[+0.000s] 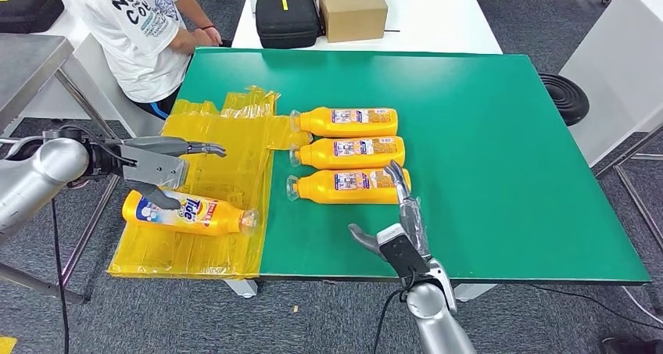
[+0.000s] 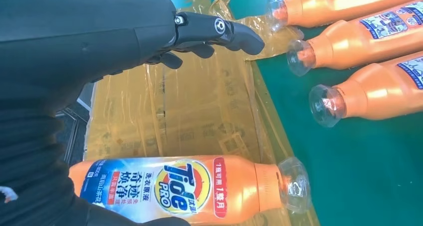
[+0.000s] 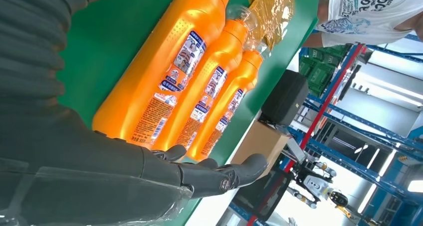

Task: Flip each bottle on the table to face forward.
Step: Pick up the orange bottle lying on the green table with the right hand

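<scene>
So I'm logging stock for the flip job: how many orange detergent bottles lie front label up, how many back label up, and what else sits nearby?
Orange plastic detergent bottles, front Tide label up: 1
Orange plastic detergent bottles, back label up: 3
Black zipped cases: 2
Brown cardboard box: 1
Yellow plastic sheet: 1
Total: 8

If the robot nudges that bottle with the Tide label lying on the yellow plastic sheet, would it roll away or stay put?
The Tide bottle lies on its side and looks flattened, so a sideways nudge would probably not roll it. The crinkled yellow sheet beneath may slow it, or slide along with it. Its glossy surface looks slippery, so the left hand above it might need a firm wrap.
</scene>
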Action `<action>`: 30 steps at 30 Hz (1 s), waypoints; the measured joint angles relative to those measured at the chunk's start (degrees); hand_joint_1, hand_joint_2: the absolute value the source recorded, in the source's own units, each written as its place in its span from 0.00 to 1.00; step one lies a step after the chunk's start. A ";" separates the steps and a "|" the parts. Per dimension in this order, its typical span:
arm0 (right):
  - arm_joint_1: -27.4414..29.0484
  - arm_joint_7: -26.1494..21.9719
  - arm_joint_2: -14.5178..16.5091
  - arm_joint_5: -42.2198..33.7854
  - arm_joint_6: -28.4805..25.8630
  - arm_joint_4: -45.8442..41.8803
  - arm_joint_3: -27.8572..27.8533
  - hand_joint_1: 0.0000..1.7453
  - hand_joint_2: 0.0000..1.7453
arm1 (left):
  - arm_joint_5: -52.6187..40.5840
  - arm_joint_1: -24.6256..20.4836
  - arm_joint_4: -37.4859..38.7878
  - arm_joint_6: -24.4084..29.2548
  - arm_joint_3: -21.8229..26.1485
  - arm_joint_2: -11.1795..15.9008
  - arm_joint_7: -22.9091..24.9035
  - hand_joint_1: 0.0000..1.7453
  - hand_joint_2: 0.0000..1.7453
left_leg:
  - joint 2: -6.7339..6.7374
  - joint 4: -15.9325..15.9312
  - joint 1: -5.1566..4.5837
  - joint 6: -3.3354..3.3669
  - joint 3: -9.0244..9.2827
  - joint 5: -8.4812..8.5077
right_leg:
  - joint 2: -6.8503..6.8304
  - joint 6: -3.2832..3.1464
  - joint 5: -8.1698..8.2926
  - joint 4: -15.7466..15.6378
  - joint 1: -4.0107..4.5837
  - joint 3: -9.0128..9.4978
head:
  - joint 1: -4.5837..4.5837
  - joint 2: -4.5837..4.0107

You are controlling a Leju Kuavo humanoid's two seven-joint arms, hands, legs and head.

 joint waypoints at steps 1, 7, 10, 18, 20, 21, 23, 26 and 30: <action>0.01 0.00 0.00 0.01 0.01 -0.05 -0.04 0.00 1.00 | 0.15 -0.06 -0.01 0.14 -0.10 -0.04 -0.09 0.00 1.00 | 0.00 0.00 0.01 0.00 0.00 0.00 | 0.00 0.00 0.00 0.00 0.01 0.00 | 0.00 0.00; 0.69 1.26 0.01 3.36 -0.24 -1.24 -0.53 0.00 1.00 | 4.61 2.96 0.03 12.88 2.37 -2.12 -5.46 0.00 1.00 | -0.02 0.00 -0.05 -0.01 -0.01 -0.02 | -0.02 0.00 -0.03 -0.01 -0.05 0.03 | -0.01 0.00; 0.86 4.32 -0.16 9.54 -1.06 -2.17 -0.71 0.00 1.00 | -1.76 9.55 0.41 30.27 7.12 -5.98 -8.02 0.00 1.00 | -0.02 0.00 -0.18 -0.01 0.01 -0.05 | -0.01 0.01 -0.03 -0.03 -0.16 0.04 | -0.02 0.00; -10.60 13.37 -3.80 23.91 0.36 6.33 -1.43 0.00 1.00 | -23.23 30.08 0.00 58.23 22.75 -23.54 -6.72 0.00 1.00 | 0.01 0.02 -0.38 0.16 -0.10 0.04 | 0.02 0.28 0.15 -0.11 -0.38 0.00 | 0.02 0.00; -13.03 13.39 -4.47 24.44 0.39 8.98 -1.67 0.00 1.00 | -24.38 32.48 -0.47 58.02 25.51 -25.95 -6.48 0.00 1.00 | -0.01 0.02 -0.37 0.18 -0.12 0.06 | 0.01 0.30 0.16 -0.12 -0.36 -0.01 | 0.00 0.00; -13.77 13.38 -4.69 24.59 0.39 9.94 -1.75 0.00 1.00 | -24.70 33.27 -0.66 57.77 26.70 -26.81 -6.43 0.00 1.00 | -0.01 0.02 -0.36 0.18 -0.12 0.06 | 0.00 0.30 0.16 -0.12 -0.33 -0.01 | -0.01 0.00; -14.64 13.51 -5.06 24.83 0.40 11.35 -1.78 0.00 1.00 | -25.09 34.35 -0.91 57.21 28.76 -28.12 -6.50 0.00 1.00 | -0.01 0.02 -0.31 0.18 -0.12 0.06 | 0.00 0.30 0.16 -0.10 -0.27 -0.01 | -0.02 0.00; -16.05 14.98 -5.52 26.27 0.83 13.41 -1.78 0.00 1.00 | -25.62 36.08 -1.57 57.09 31.63 -30.00 -6.99 0.00 1.00 | -0.01 0.01 -0.28 0.18 -0.15 0.06 | 0.00 0.30 0.16 -0.07 -0.24 -0.02 | -0.04 0.00; -20.37 17.49 -5.98 29.71 2.33 18.39 -1.46 0.00 1.00 | -27.54 39.69 -4.21 57.59 35.11 -33.19 -7.25 0.00 1.00 | -0.01 0.01 -0.29 0.18 -0.21 0.06 | 0.01 0.30 0.16 -0.06 -0.25 -0.05 | -0.01 0.00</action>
